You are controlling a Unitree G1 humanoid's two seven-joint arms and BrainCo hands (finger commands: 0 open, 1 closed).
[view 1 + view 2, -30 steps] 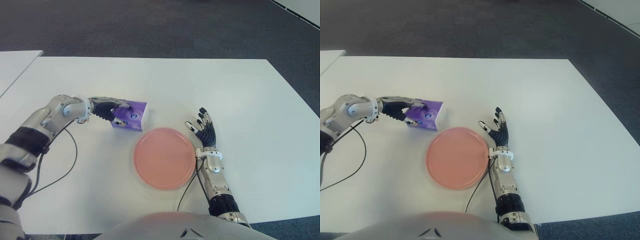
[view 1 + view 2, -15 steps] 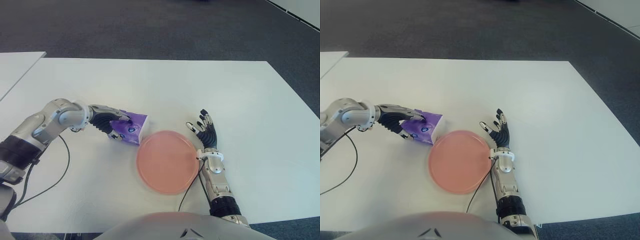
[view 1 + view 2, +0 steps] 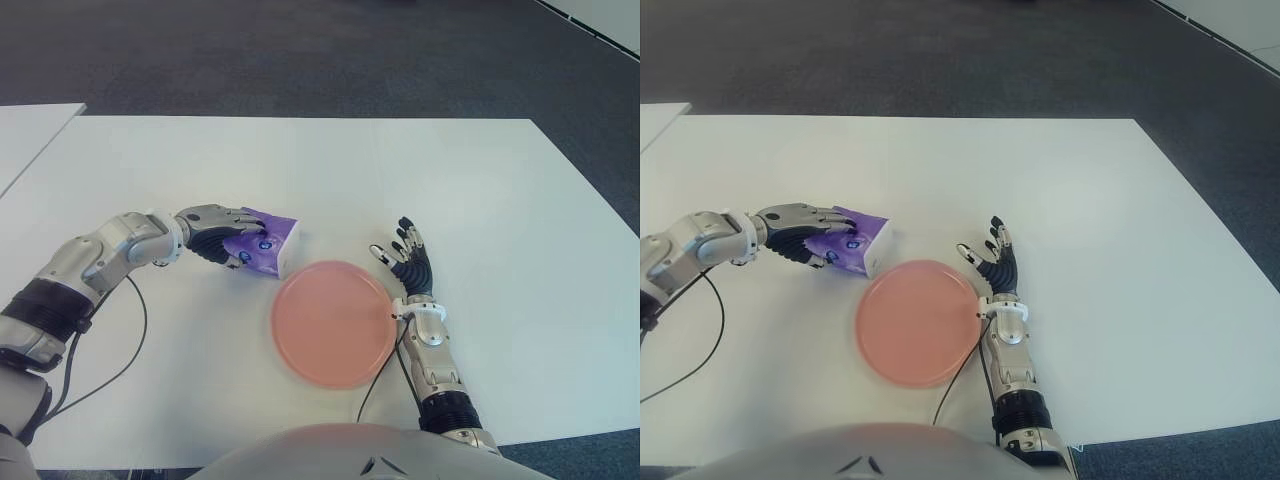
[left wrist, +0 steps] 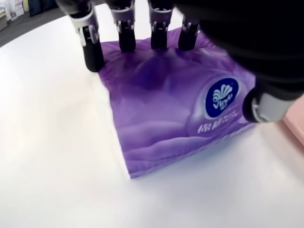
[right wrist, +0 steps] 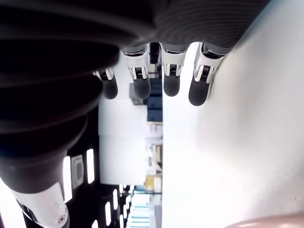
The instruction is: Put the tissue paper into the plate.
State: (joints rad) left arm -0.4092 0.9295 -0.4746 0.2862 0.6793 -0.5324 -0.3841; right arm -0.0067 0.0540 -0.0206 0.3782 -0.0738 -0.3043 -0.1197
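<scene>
L hand point(image 3: 225, 237) is spread open around the purple tissue pack point(image 3: 265, 243): four fingers point(image 4: 126, 35) over the far edge, thumb at the near side by the logo, per the wrist view. Pack sits low, just at the fingertip end of the hand, white end face pointing toward the pink plate point(image 3: 332, 322). Can't tell if it's fully off the table point(image 3: 480, 190) or still touching it. Plate lies just beside the pack, inward of the L hand, rim close to the pack's corner but apart from it.

R hand point(image 3: 407, 262) shows on the far side of the plate from the L hand, fingers spread, holding nothing, just beside the plate rim.

Risks from here, as I judge them:
- Pack is soft plastic, grip would be on the wrap only. Could squish or slide out btwn thumb and fingers if the wrist tilts on the way over.
- If it travels too low, leading corner may catch the plate rim and shove the plate toward the R hand, or tip it.
- Release too early and the pack lands half on the rim, half on the table.
- Cable hanging off the L forearm could snag w/ a long reach.
</scene>
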